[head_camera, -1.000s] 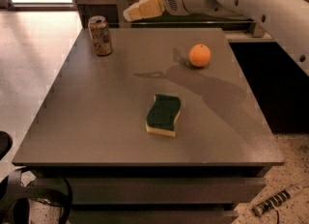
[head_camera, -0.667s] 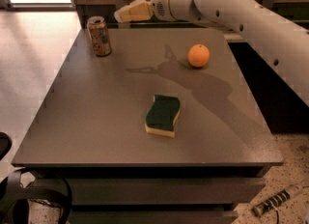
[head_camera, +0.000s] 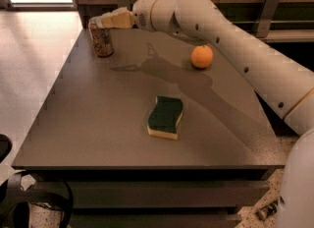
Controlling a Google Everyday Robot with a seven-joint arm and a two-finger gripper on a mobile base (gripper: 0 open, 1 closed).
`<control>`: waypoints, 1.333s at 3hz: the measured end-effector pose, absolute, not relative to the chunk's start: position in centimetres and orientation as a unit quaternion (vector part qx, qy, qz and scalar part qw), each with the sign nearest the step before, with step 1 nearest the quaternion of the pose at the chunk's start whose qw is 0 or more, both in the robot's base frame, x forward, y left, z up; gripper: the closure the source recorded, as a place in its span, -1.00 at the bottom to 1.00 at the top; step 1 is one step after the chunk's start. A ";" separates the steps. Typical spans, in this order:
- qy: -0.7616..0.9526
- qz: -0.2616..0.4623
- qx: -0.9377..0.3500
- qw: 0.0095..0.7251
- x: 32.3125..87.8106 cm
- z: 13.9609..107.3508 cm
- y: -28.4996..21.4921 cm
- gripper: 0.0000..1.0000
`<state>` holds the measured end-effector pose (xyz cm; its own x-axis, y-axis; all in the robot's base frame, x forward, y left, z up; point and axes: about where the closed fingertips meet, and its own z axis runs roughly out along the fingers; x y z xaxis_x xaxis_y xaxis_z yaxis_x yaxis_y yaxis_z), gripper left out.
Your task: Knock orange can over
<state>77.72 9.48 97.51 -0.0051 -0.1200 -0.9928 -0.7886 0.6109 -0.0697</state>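
The orange can (head_camera: 102, 43) stands at the far left corner of the dark table (head_camera: 88, 124). It has an orange-brown patterned label and a silver top rim, and looks upright or only slightly tilted. My gripper (head_camera: 109, 20) reaches in from the right at the end of the white arm (head_camera: 221, 35). Its pale tip is just above the can's top rim and reaches over it to the left edge.
A round orange fruit (head_camera: 202, 56) lies at the back right of the table. A green and yellow sponge (head_camera: 166, 117) lies near the middle. A wooden wall with a shelf rail (head_camera: 267, 6) runs behind the table. Pale floor (head_camera: 29, 65) lies to the left.
The arm has swung left along the table's far edge. The gripper went from right of the can to just above its top rim. The can stays in place.
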 end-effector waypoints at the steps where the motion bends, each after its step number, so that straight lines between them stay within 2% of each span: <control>1: 0.655 0.272 -0.347 0.614 77.7 97.5 9.5 -1.00; 4: 0.682 0.250 -0.352 0.591 80.5 93.1 13.1 -1.00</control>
<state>80.51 13.11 93.07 -0.0539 -0.1849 -0.9813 -0.7751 0.6273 -0.0757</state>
